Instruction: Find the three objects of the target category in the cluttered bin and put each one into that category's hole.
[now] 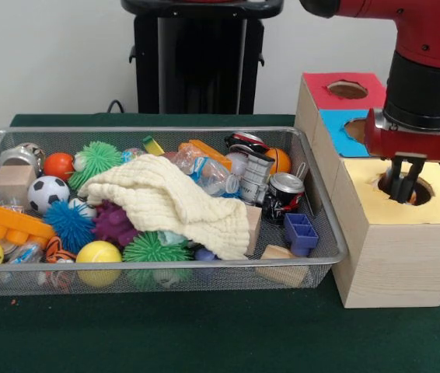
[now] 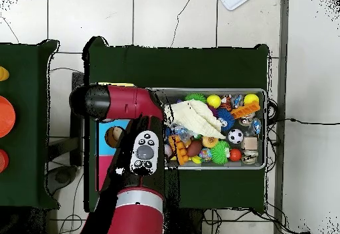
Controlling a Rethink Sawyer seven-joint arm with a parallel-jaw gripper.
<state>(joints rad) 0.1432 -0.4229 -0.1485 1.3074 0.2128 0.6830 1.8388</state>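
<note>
My gripper (image 1: 401,185) hangs over the round hole (image 1: 422,191) in the yellow top of the wooden box (image 1: 395,264), its tip reaching into the opening. Nothing shows in its grip. The wire bin (image 1: 204,266) to the left is full of clutter: a cream cloth (image 1: 169,198) draped over the middle, drink cans (image 1: 286,194), a soccer ball (image 1: 47,193), yellow balls (image 1: 98,252), spiky rubber balls (image 1: 71,225), a blue brick (image 1: 301,231) and wooden blocks (image 1: 14,183). In the overhead view the red arm (image 2: 136,151) hides the gripper and most of the box.
Behind the yellow section the box has a blue-topped hole (image 1: 356,128) and a red-topped hole (image 1: 347,89). The bin (image 2: 265,128) stands close against the box. A second green table (image 2: 23,125) with orange objects lies at the overhead view's left edge.
</note>
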